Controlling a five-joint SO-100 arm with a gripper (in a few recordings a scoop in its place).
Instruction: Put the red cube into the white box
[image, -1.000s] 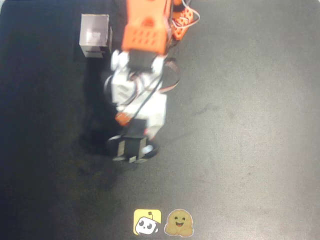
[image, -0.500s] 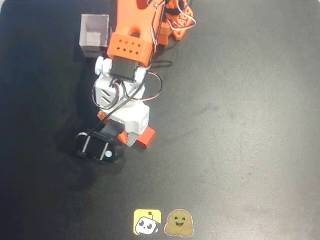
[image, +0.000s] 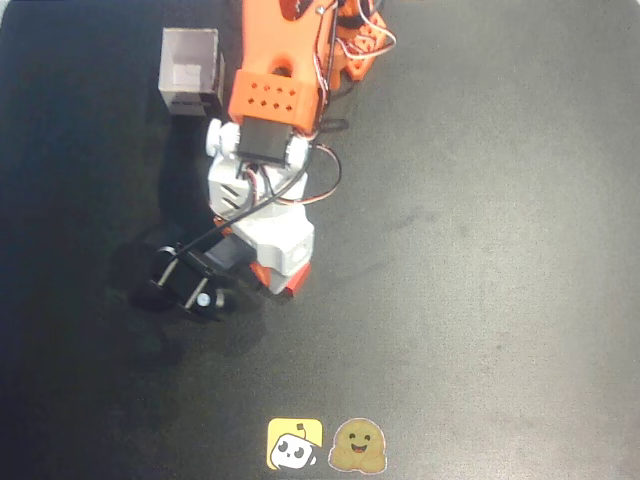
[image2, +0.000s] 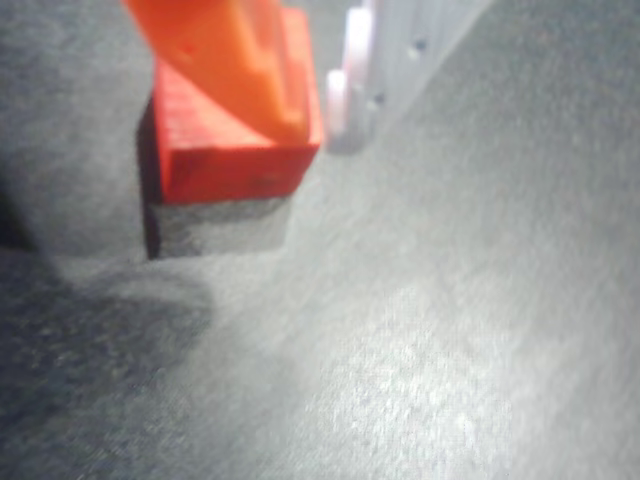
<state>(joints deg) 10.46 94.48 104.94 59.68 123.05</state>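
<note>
Where overhead hides it, red cube (image2: 235, 150) outside jaws (wrist view)

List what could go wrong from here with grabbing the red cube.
1. In the wrist view the orange finger overlaps the top of the red cube, not its side; closing may push it away rather than grip it.
2. The white box sits close beside the arm, so the carry could knock it.
</note>
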